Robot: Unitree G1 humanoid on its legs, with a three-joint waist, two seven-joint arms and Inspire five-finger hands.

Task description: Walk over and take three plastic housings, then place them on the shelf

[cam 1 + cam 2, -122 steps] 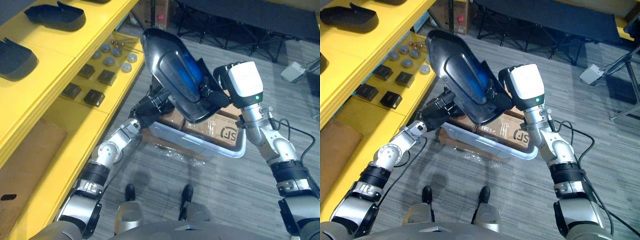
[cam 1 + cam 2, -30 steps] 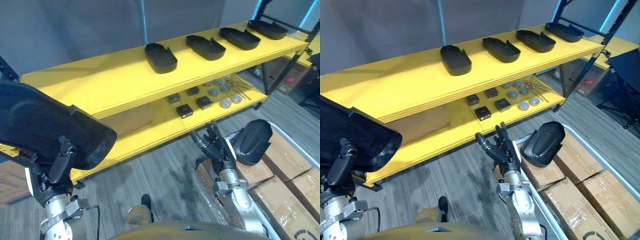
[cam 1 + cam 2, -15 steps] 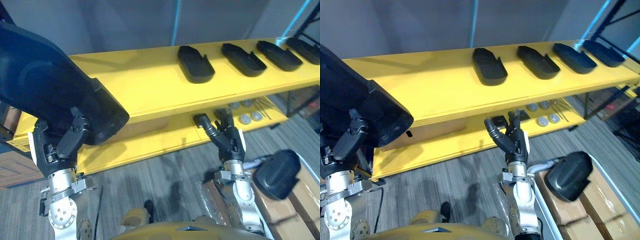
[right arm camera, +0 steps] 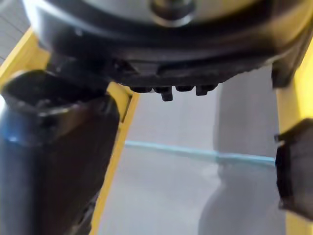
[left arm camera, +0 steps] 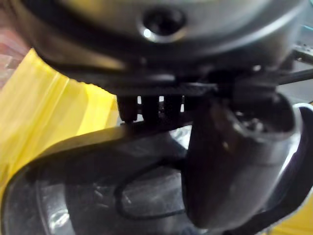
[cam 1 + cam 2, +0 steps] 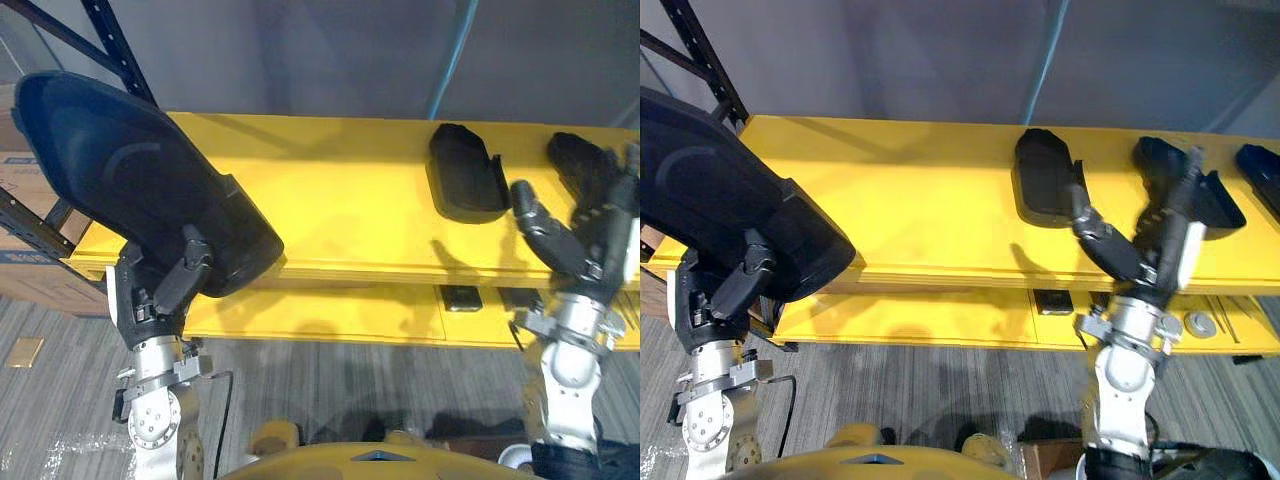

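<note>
Yellow boards formed the largest thing in view: a long shelf [image 6: 330, 215] running from side to side, with a lower board beneath it.

Next in size was a big black plastic housing [image 6: 130, 180], glossy and shoe-shaped, held up before the shelf's left end. Its long axis slanted from upper left down to lower right. Seen from the head, its lower end crossed the front edge of the top board. Whether it hung over the board or short of it could not be told.

Two smaller housings lay flat on the top board toward the right, their long axes running front to back: a nearest shelved housing [image 6: 465, 175] and a second shelved housing [image 6: 585, 165].

The left hand [image 6: 160, 290] gripped the big housing from below, its fingers and thumb curled tightly round the lower rim. A bare stretch of top board lay to the right of the hand, between the held housing and the nearest shelved one. The left arm was therefore the nearer one, and placing would probably mean carrying the housing forward and to the right.

The right hand [image 6: 590, 262] was raised before the shelf's right part, fingers spread straight and holding nothing, well apart from the held housing.

Small dark blocks [image 6: 462, 298] sat on the lower board.
</note>
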